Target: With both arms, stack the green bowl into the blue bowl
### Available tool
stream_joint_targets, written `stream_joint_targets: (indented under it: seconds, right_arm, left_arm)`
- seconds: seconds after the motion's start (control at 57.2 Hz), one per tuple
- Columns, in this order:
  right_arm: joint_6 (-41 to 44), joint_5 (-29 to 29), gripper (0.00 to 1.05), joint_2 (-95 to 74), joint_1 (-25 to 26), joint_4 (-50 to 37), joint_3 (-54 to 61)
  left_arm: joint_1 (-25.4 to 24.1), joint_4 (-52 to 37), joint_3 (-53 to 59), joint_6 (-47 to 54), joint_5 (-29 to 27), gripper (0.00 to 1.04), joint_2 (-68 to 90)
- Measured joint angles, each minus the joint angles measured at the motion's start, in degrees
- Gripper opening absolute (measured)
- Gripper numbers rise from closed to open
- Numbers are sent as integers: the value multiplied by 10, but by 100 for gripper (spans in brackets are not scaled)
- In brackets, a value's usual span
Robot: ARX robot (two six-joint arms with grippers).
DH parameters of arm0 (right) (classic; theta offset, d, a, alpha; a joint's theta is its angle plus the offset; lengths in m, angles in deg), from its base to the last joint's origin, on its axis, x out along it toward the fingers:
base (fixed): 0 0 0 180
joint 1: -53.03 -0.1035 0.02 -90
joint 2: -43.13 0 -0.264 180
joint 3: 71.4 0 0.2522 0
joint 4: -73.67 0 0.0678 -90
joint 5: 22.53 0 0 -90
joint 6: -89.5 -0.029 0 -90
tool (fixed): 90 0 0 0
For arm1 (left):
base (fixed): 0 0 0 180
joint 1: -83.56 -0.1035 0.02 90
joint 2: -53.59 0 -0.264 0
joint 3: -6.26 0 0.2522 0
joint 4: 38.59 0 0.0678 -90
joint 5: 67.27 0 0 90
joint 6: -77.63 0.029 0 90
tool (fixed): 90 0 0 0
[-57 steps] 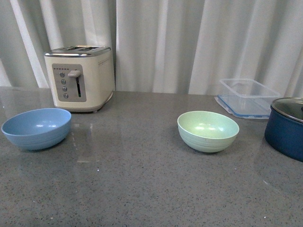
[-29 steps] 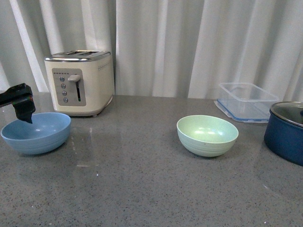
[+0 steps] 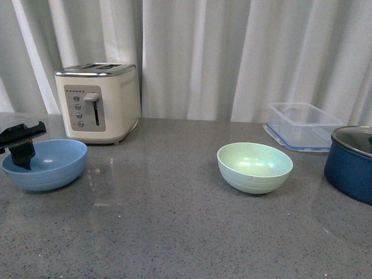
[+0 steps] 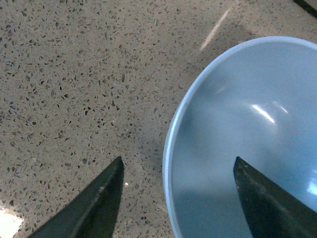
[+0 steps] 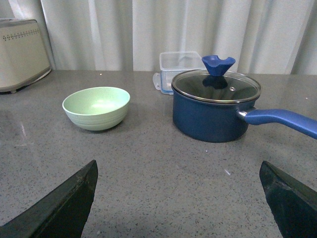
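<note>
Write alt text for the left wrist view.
Open left tool straddles the rim of the blue bowl, one dark finger over the bowl's inside, the other over the speckled grey countertop. The visible part of the bowl is empty.

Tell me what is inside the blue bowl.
Nothing lies in the blue bowl: its smooth inside shows bare. One finger of the left hand hangs over the inside, the other outside the rim. The patch under that finger is hidden.
</note>
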Motion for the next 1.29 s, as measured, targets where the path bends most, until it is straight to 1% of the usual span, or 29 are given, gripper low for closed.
stream_joint_targets:
  seconds: [0.052, 0.087, 0.297, 0.507, 0.752, 0.839, 0.927, 1.102, 1.294]
  right_arm:
    - [0, 0, 95, 0, 0, 0, 0]
    - [0, 0, 95, 0, 0, 0, 0]
    - [0, 0, 95, 0, 0, 0, 0]
    - [0, 0, 95, 0, 0, 0, 0]
    - [0, 0, 95, 0, 0, 0, 0]
    - [0, 0, 95, 0, 0, 0, 0]
    - [0, 0, 95, 0, 0, 0, 0]
    - [0, 0, 95, 0, 0, 0, 0]
    - [0, 0, 95, 0, 0, 0, 0]
  left_arm:
    - [0, 5, -1, 0, -1, 44, 3]
    - [0, 9, -2, 1, -4, 35, 5]
    - [1, 10, -2, 1, -5, 4, 5]
    - [5, 14, -2, 2, 4, 4, -7]
    - [35, 13, 4, 18, 30, 4, -82]
    - [47, 13, 4, 19, 30, 4, -94]
    - [69, 11, 6, 23, 30, 4, -99]
    - [130, 8, 8, 35, 20, 4, -96]
    - [165, 8, 0, 37, 19, 4, -61]
